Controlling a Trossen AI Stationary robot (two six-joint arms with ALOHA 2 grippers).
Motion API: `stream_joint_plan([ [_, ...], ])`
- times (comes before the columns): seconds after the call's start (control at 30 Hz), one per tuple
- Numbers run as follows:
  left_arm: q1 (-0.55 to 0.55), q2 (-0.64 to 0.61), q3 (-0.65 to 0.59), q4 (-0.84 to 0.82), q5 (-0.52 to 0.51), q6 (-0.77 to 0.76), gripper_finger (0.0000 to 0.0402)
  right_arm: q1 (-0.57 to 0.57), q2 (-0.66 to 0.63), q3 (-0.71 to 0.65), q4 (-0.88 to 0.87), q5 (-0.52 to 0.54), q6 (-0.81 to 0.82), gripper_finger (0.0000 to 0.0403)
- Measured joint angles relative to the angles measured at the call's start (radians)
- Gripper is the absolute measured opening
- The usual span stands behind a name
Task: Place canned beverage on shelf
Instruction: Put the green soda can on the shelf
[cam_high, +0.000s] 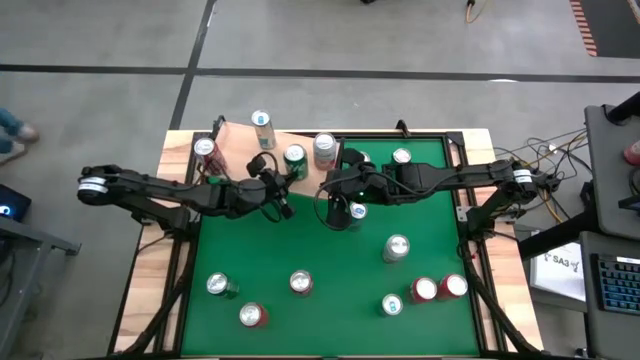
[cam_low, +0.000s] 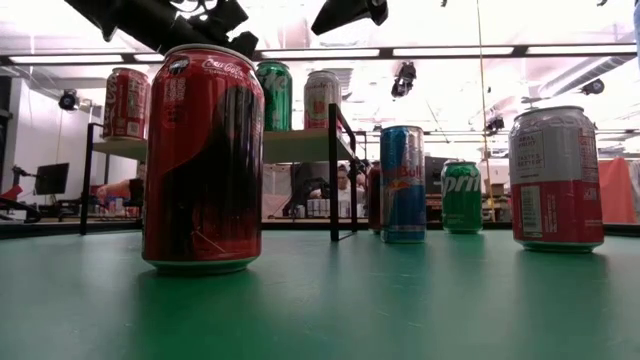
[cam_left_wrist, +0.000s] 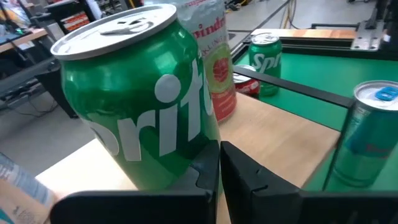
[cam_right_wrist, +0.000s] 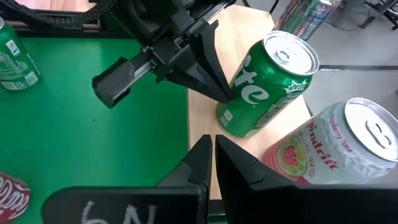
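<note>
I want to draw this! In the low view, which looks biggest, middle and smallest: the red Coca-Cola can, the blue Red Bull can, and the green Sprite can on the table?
1. Red Coca-Cola can, nearest the camera.
2. Blue Red Bull can.
3. Green Sprite can.
Nearness makes these differences; real sizes can't be told.

The right gripper (cam_right_wrist: 212, 149) has its two dark fingers pressed together over the edge of the pale wood shelf (cam_right_wrist: 202, 121); at about one o'clock from it a green Sprite can (cam_right_wrist: 264, 87) stands on the shelf, the left gripper (cam_right_wrist: 217, 93) touching its side; at three o'clock stands a raspberry-lime can (cam_right_wrist: 329, 152); at nine o'clock lies the green table (cam_right_wrist: 93, 149).
</note>
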Motion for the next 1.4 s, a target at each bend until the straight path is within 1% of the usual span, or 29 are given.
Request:
stream_joint_plan([
  [0.17, 0.004, 0.009, 0.0, 0.036, 0.0, 0.005, 0.0, 0.0, 0.0, 0.0, -0.007, 0.0, 0.006, 0.0013],
  [0.4, 0.009, 0.019, 0.0, 0.045, 0.0, 0.005, 0.0, 0.001, -0.01, 0.0, -0.068, 0.0, 0.033, 0.0013],
  [0.73, 0.009, 0.001, 0.0, 0.041, 0.001, 0.011, 0.0, 0.043, -0.041, 0.0, -0.171, -0.001, 0.066, 0.0013],
  [0.87, 0.008, -0.014, 0.0, 0.009, 0.002, 0.009, 0.0, 0.069, -0.07, -0.001, -0.22, 0.0, 0.099, 0.0013],
  [1.0, 0.005, -0.028, 0.0, -0.009, 0.006, 0.007, 0.0, 0.102, -0.097, -0.002, -0.225, 0.0, 0.112, 0.0013],
  [1.17, 0.005, -0.042, 0.0, -0.06, 0.051, 0.008, 0.0, 0.143, -0.123, -0.004, -0.225, 0.0, 0.126, 0.0013],
  [1.23, 0.004, -0.045, 0.0, -0.085, 0.049, 0.008, 0.0, 0.156, -0.127, -0.004, -0.225, 0.0, 0.128, 0.0013],
  [1.3, 0.004, -0.045, 0.0, -0.105, 0.023, 0.009, 0.0, 0.168, -0.128, -0.006, -0.225, 0.0, 0.128, 0.0013],
  [1.4, 0.005, -0.042, 0.0, -0.097, 0.005, 0.011, 0.0, 0.178, -0.128, -0.006, -0.225, 0.0, 0.128, 0.0013],
])
